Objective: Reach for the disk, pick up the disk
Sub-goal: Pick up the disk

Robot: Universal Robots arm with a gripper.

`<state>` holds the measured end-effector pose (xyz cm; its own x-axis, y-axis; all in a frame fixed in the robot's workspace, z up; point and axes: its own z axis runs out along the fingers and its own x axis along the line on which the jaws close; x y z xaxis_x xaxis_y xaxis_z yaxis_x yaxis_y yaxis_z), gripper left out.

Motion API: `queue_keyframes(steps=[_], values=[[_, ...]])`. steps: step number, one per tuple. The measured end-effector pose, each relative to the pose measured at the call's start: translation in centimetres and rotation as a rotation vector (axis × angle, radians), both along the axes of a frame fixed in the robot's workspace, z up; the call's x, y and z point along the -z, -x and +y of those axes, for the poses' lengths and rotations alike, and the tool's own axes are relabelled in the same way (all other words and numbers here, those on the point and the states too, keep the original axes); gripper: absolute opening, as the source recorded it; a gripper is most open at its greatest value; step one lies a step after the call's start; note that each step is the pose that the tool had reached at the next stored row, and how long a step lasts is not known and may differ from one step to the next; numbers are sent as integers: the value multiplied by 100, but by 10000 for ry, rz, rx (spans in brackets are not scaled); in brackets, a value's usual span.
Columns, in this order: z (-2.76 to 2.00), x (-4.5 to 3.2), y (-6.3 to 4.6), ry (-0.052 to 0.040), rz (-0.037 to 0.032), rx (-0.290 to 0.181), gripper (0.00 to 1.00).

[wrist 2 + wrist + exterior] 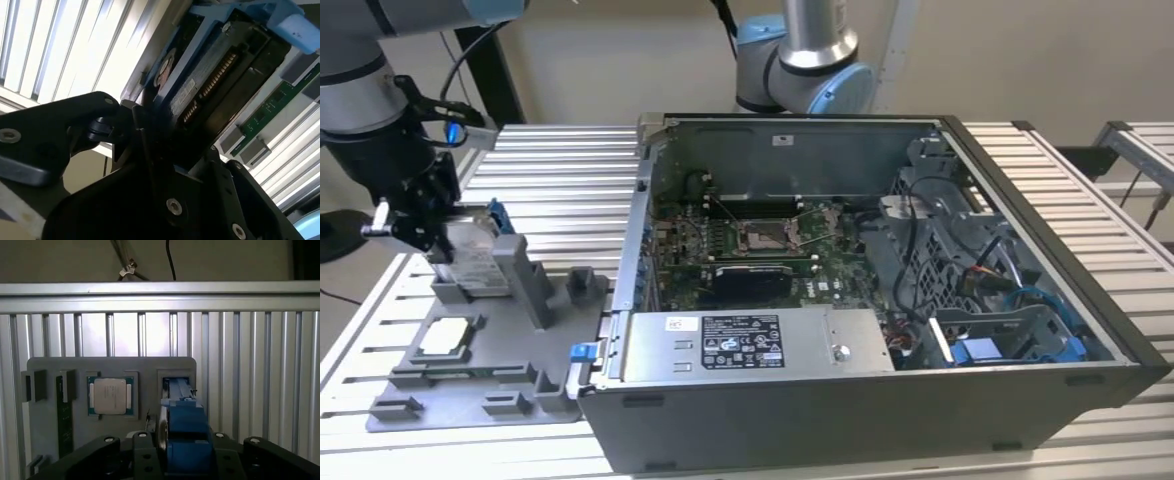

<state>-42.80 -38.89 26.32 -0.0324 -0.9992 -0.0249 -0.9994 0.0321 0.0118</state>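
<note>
the disk (478,262) stands up on its edge in a slot of the gray tray (480,405), close to one corner of the tray. we see that it is a flat silver metal box. it has a white sticker with dark bars on its big side. it has a blue plastic rail (494,215) along its edge. in the second wrist view we look at it from very close, and there it shows a dark side with a short row of little gold pins (215,75) and blue plastic next to them. in the first wrist view we see it from the top, so it looks thin, with a silver edge and blue plastic on it. the black gripper (438,245) is right at the top of the disk, above the tray. we cannot tell if the jaws are squeezing the disk or are loose around it. a small square chip (443,337) lies flat in another pocket of the tray, apart from the disk. an open computer case (854,400) sits just beside the tray.
</note>
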Motion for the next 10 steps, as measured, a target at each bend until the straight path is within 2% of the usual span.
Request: queue_keyframes(steps=[10], values=[[-1, 0, -1, -1, -1, -1, 0]])
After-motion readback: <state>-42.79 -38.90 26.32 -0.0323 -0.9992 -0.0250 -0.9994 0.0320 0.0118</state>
